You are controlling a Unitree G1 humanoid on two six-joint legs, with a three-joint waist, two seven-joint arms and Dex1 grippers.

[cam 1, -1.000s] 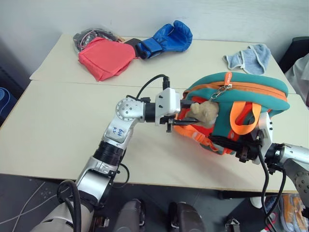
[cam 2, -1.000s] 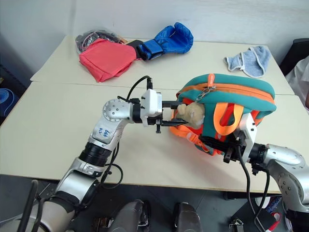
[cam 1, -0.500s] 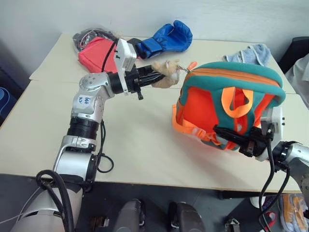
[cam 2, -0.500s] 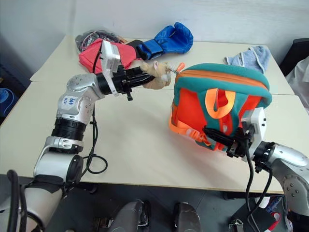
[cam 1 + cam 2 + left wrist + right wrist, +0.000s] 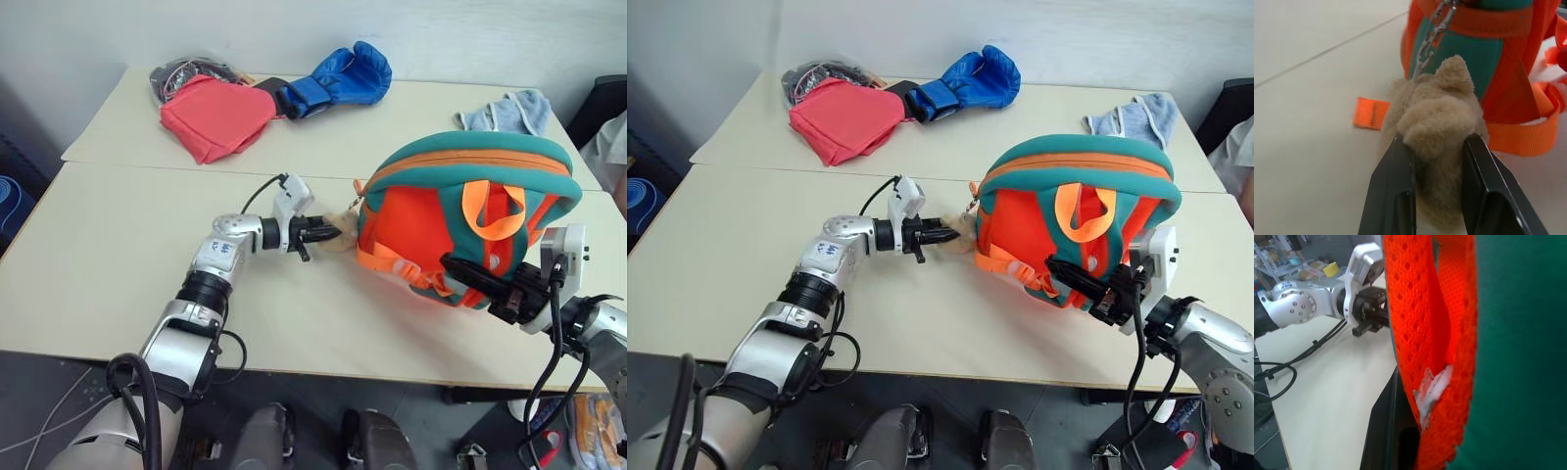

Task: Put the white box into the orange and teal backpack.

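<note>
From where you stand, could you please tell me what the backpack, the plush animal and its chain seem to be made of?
The orange and teal backpack: padded matte fabric, apparently; its strap in the right wrist view is an open orange mesh, and the loose straps look like woven webbing.
The tan plush animal: fuzzy, fleece-like pile, squeezed between the left gripper fingers.
The chain: shiny grey links, probably metal.

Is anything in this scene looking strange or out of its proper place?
Yes. The left gripper pinches the tan plush animal chained to the orange and teal backpack, not a zipper or opening. The right gripper clamps an orange mesh strap, propping the backpack upright.
</note>
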